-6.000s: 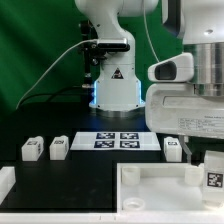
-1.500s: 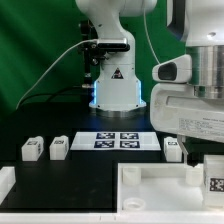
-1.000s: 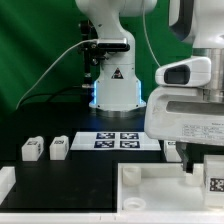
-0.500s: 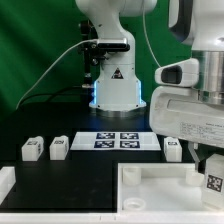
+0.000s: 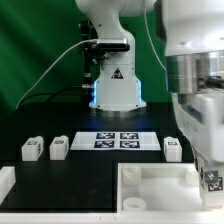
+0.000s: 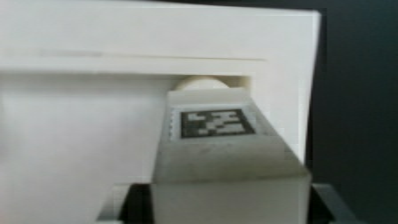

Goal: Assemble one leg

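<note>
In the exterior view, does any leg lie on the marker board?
No, the marker board bears only its tags; one leg and a second leg lie off its exterior-view left, a third leg off its right.

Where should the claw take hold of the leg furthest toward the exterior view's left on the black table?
Probably from straight above, pinching that leg across its two side faces: it is blocky, sits on the table, and a gap separates it from the neighbouring leg.

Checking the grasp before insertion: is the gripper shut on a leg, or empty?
Shut on the leg: the wrist view shows the tagged block clamped at its sides in the gripper.
</note>
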Robot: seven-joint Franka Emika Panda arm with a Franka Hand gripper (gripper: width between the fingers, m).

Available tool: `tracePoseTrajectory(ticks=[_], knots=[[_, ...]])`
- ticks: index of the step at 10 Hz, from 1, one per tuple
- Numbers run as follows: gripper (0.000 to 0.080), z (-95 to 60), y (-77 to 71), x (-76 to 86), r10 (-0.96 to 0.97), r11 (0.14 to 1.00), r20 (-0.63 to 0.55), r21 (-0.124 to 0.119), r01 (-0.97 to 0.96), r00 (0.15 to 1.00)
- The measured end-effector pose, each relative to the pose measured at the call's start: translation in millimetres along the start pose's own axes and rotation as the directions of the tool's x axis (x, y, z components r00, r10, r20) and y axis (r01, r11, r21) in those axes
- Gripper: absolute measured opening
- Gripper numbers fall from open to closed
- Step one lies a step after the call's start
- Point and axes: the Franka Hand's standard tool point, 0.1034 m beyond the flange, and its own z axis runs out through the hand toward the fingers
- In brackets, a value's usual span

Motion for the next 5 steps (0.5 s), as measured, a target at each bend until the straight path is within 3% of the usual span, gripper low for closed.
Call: tracePoseTrajectory(ticks=[2, 3, 4, 5], knots=[[0.0294, 0.0, -0.4, -1.6, 0.114, 0.993, 0.008, -0.005, -0.114, 0.993], [0.0374, 0.4, 0.1, -1.9, 0.106, 0.994, 0.007, -0.005, -0.106, 0.994], [0.0374, 0.8, 0.3, -1.6, 0.069, 0.998, 0.007, -0.006, -0.069, 0.998], [0.051, 1.8, -0.2, -2.2, 0.009, 1.0, 0.002, 0.0, -0.009, 1.0]])
